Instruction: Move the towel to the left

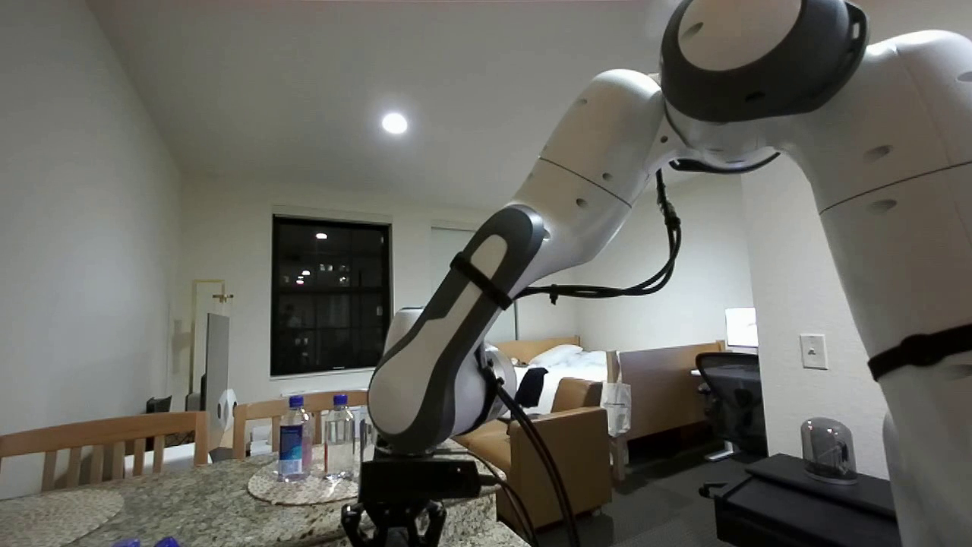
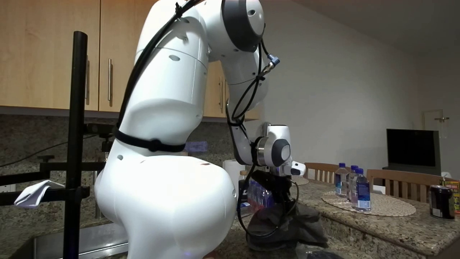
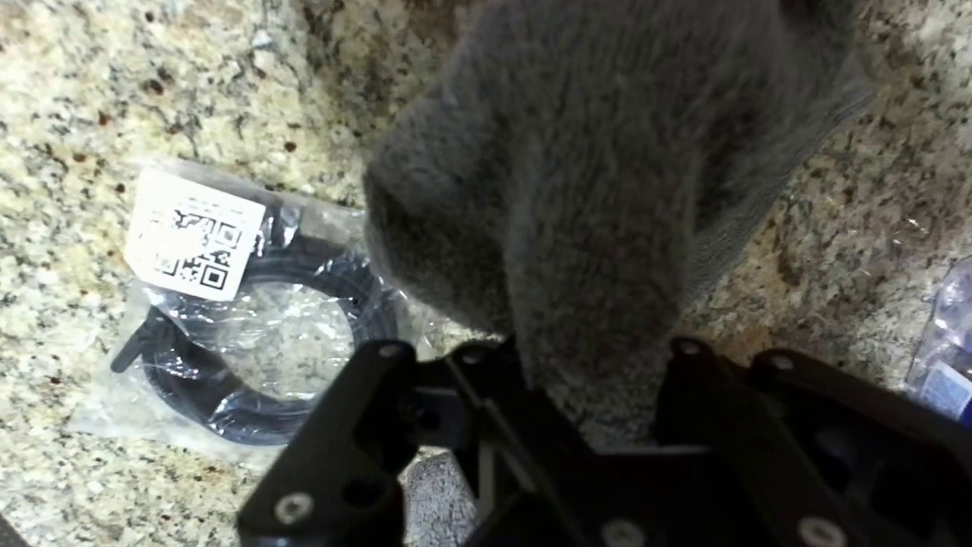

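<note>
The grey towel (image 3: pixel 607 190) is bunched on the granite counter and fills the upper middle of the wrist view. It also shows in an exterior view (image 2: pixel 305 228), heaped under the hand. My gripper (image 3: pixel 592 353) points down onto it. A thick fold of the towel stands between the two fingers, which appear closed against its sides. The fingertips are dark and partly hidden by the cloth. My gripper also shows in both exterior views, at the bottom edge (image 1: pixel 393 530) and just above the towel (image 2: pixel 284 198). The towel is out of view in the former.
A clear plastic bag with a black cable (image 3: pixel 266 410) lies beside the towel. Several packed bottles (image 2: pixel 261 196) stand behind it. A raised granite ledge (image 2: pixel 381 230) borders the counter, with bottles (image 2: pixel 363 190) on a round mat (image 2: pixel 399 208) and a black can (image 2: pixel 441 201).
</note>
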Robot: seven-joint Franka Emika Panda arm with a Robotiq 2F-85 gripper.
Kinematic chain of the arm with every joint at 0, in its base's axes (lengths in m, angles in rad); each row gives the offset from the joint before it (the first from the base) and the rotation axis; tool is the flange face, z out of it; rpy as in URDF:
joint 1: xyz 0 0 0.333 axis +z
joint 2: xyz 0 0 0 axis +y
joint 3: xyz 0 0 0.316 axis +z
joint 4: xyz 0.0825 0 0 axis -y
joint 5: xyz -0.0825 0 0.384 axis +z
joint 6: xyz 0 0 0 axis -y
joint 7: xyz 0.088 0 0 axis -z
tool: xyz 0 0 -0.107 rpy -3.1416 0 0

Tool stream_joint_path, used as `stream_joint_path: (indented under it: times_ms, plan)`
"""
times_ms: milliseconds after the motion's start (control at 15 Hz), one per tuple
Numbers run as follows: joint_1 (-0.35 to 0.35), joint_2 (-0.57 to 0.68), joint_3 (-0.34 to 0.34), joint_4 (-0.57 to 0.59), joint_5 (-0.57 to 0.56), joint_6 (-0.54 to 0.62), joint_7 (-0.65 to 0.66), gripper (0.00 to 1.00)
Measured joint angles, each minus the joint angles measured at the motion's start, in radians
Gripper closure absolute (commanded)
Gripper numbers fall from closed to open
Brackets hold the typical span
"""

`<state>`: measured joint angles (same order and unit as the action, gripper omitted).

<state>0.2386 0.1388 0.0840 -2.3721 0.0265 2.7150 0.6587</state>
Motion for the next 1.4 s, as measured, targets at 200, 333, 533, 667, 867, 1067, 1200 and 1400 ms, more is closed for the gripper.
stream_joint_path:
  times_ms: [200, 333, 533, 667, 867, 1067, 1200, 1400]
  plan:
    - [0.033, 0.000, -0.001, 0.002, -0.092, 0.009, 0.126, 0.89]
    - [0.049, 0.000, -0.001, 0.008, -0.153, 0.009, 0.200, 0.89]
    - [0.070, 0.001, 0.000, 0.019, -0.232, 0.009, 0.293, 0.89]
    - [0.083, 0.004, 0.001, 0.030, -0.272, 0.009, 0.345, 0.89]
    - [0.100, 0.013, 0.002, 0.052, -0.329, 0.009, 0.416, 0.89]
    - [0.118, 0.025, 0.003, 0.073, -0.375, 0.009, 0.470, 0.89]
    - [0.130, 0.034, 0.003, 0.083, -0.398, 0.009, 0.499, 0.89]
    - [0.149, 0.051, 0.007, 0.098, -0.408, 0.009, 0.529, 0.89]
